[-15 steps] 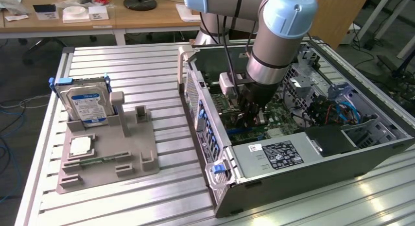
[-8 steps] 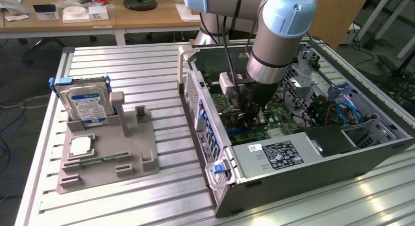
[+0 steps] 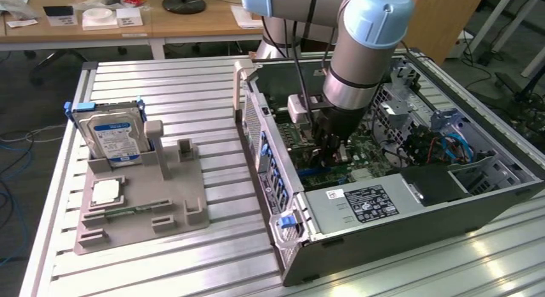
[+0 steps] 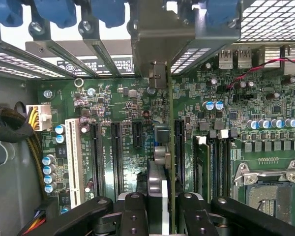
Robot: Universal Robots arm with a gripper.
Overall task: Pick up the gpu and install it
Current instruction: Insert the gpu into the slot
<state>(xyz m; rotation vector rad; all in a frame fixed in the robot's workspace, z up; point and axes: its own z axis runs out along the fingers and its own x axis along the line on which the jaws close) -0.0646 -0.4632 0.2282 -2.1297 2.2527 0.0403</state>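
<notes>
Wrist view: gpu [image 4: 163, 162] inside case [image 4: 10, 162]

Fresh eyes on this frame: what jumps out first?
The arm plunged into the open PC case, its pincer clamped on the gpu, held edge-on just above the green motherboard. Then, at the exterior view's left, the blue-labelled hard drive upright in the grey fixture.

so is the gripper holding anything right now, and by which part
Yes. The gripper is shut on the gpu, pinching its near edge between the fingers, with the card held edge-on above the motherboard inside the computer case.
</notes>
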